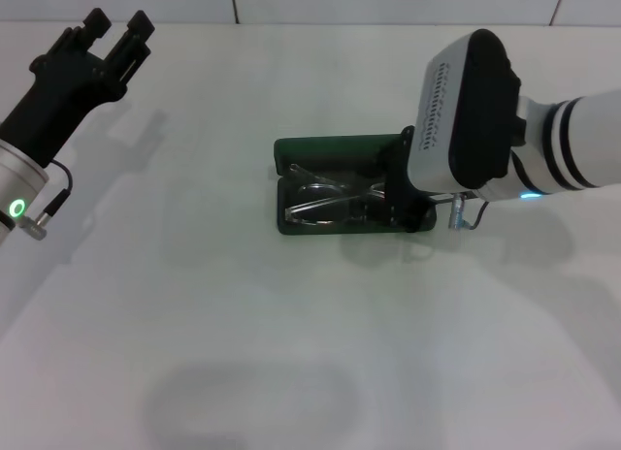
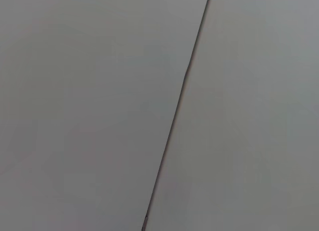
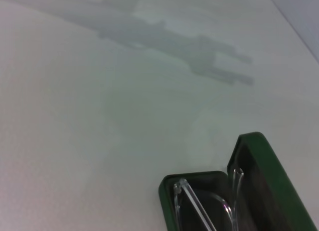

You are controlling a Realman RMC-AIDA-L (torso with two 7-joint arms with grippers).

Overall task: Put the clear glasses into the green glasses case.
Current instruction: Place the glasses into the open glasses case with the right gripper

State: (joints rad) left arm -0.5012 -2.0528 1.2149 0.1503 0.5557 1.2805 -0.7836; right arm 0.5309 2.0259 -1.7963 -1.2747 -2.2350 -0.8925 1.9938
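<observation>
On your far left, the left pincer point(image 1: 114, 30) is raised clear of the tabletop point(image 1: 194, 305), fingers spread and holding nothing. At centre, the green glasses case point(image 1: 330, 151) lies open with its lid laid back, and the clear glasses point(image 1: 325, 203) already rest in the tray, so I judge that only release and perhaps closing remain. Both run lengthwise left to right across your view. The right pincer point(image 1: 406, 193) is at the case's right end; you cannot tell its opening.
</observation>
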